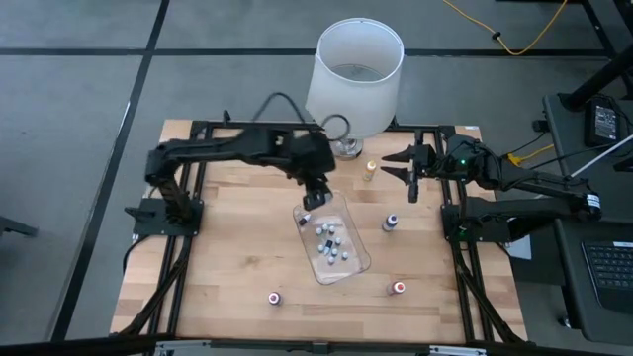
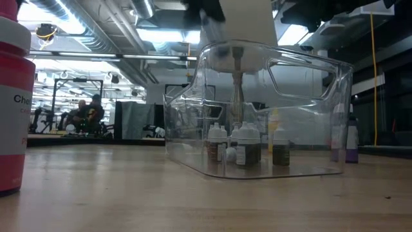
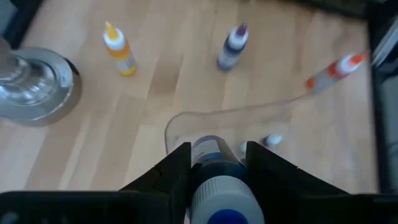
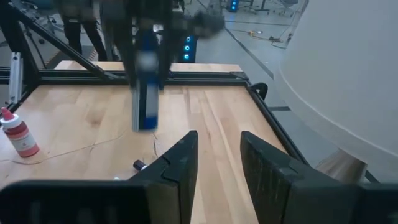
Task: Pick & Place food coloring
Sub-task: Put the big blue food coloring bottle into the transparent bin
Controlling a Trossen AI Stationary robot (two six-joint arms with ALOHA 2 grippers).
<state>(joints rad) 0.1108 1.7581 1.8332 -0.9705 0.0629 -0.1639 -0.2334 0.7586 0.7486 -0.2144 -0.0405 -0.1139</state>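
Left pincer (image 3: 214,165) pinching 1 blue bottle (image 3: 214,163) | loose bottles: 4 | right pincer (image 4: 214,155) spread

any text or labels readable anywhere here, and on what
"Che": start of a cut-off word on the white label of the red bottle at the low view's edge; the smaller line under it is too blurred to read.
Bottles in the tray: labels too small to read.
Blue bottle in the left gripper: label blurred, unreadable.
Nothing else reads.
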